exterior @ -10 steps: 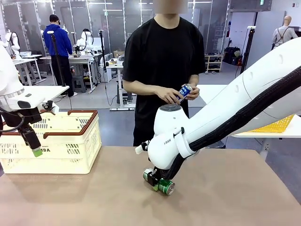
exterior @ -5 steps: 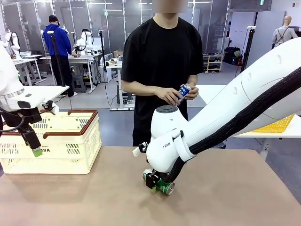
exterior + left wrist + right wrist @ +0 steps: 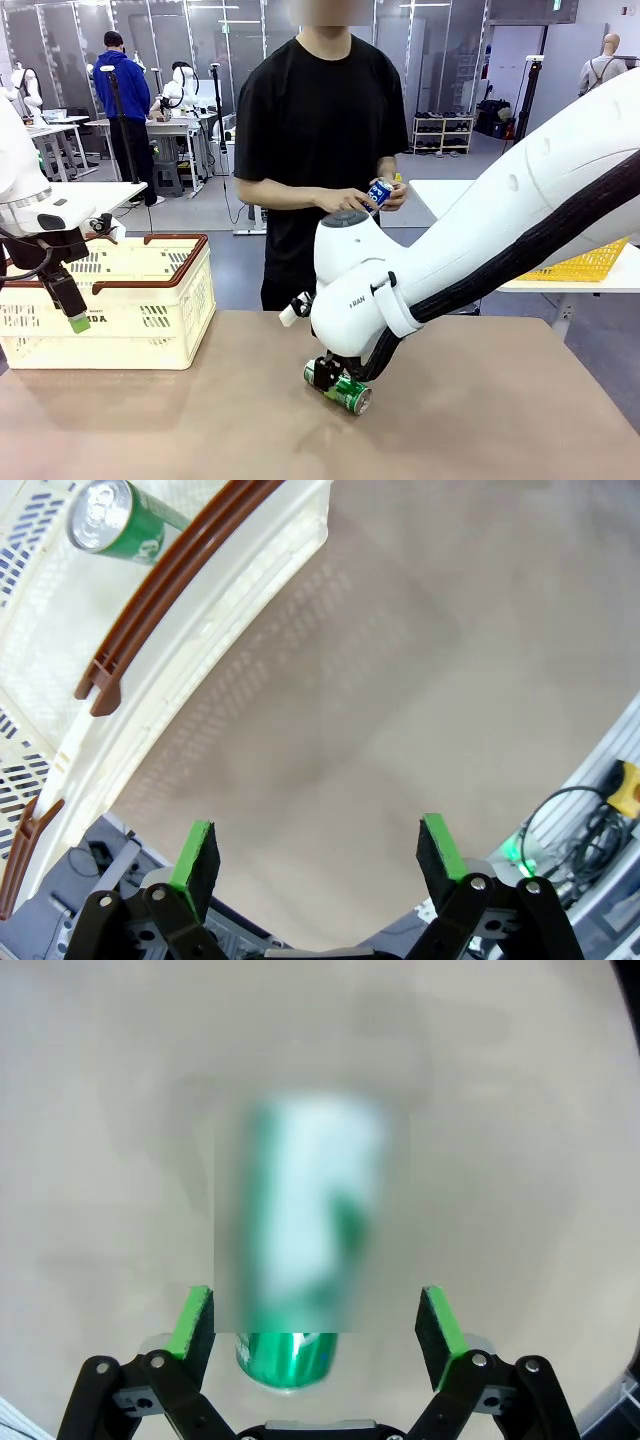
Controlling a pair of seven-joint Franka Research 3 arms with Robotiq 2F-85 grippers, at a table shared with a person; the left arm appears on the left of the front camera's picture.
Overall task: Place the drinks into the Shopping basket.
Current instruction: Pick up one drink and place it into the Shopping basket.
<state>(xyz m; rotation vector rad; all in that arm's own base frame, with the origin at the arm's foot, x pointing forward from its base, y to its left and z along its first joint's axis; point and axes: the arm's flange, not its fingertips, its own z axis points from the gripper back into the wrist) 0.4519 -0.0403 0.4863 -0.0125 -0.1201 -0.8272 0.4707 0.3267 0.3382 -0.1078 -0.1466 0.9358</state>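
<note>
green can (image 3: pixel 340 388) is seen lying on its side on the table (image 3: pixel 180 430), between the spread fingers of the right gripper (image 3: pixel 315 1310), by which nothing is gripped. a second green can (image 3: pixel 120 525) is seen inside the shopping basket (image 3: pixel 130 345) at the left, near which the left gripper (image 3: pixel 318 845) is held wide open and empty. a blue can (image 3: pixel 379 191) is held in the person's hands (image 3: pixel 350 203).

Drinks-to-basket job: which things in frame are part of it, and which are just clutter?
Part of the job:
- Shopping basket
- stowed green can, already inside it
- loose green can, lying on the table
- blue can, held by the person

Just lying about:
- yellow mesh basket on the side table
- cables off the table edge
</note>
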